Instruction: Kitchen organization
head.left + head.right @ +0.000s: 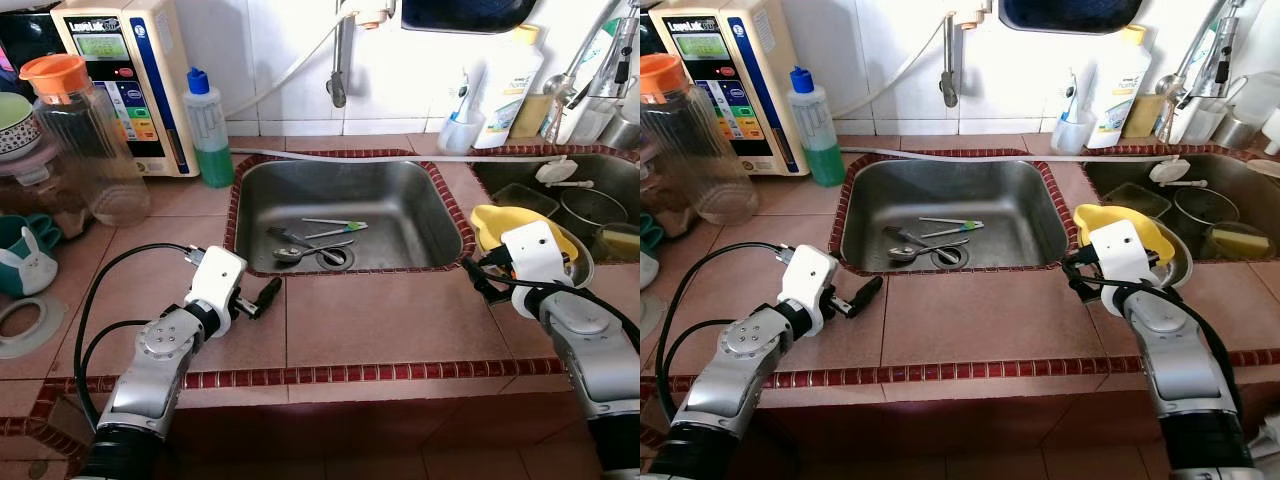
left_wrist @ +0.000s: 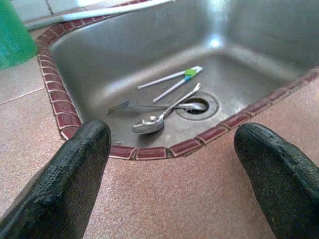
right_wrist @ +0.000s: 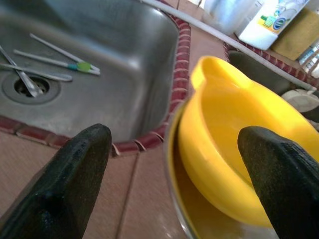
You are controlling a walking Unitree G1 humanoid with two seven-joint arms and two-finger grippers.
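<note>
Currently both jaws are held open: the left gripper [image 2: 172, 174] faces the sink [image 1: 420, 215], where a spoon [image 2: 149, 123], fork [image 2: 130, 105] and 2 chopsticks [image 2: 172, 79] lie by the drain. The right gripper [image 3: 174, 169] is aimed at the yellow bowl [image 3: 234, 144] nested in a metal bowl on the counter. If the rim is pinched off-centre, the bowl could be tipped into the sink.

The tabletop [image 1: 400, 320] is pinkish-brown tile edged with dark red trim. Along the wall stand a water ionizer [image 1: 125, 75], a green-filled bottle [image 1: 209, 130] with a blue cap and a clear pitcher [image 1: 85, 145] with an orange lid. A stainless sink [image 1: 345, 215] is set into it, and a metal bowl [image 1: 1175, 262] holding a yellow bowl [image 1: 1118, 225] rests just beside the sink's right rim.
</note>
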